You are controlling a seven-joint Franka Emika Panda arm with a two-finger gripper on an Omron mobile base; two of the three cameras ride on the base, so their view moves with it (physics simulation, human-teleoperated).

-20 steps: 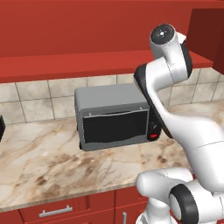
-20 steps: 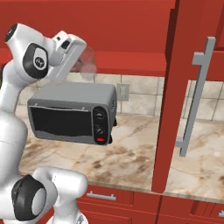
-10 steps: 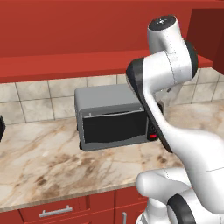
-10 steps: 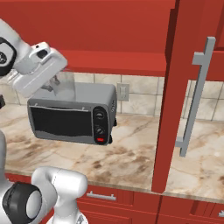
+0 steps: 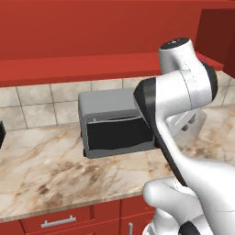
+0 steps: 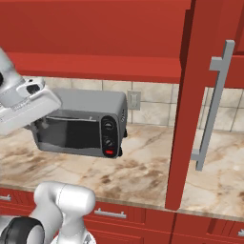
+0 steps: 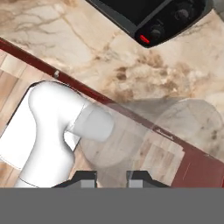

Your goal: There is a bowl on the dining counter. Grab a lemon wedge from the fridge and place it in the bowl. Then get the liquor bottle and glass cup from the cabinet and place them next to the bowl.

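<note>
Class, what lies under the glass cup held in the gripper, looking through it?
Through the clear glass cup show marbled counter, its red front edge and wood floor. The gripper pinches the cup's rim.

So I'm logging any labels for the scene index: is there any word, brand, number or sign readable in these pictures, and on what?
None can be read.
Toaster oven: two dark knobs and a red button on its panel, no legible marks.
Glass cup in the gripper: plain, unmarked.
Wall outlet: blank.
</note>
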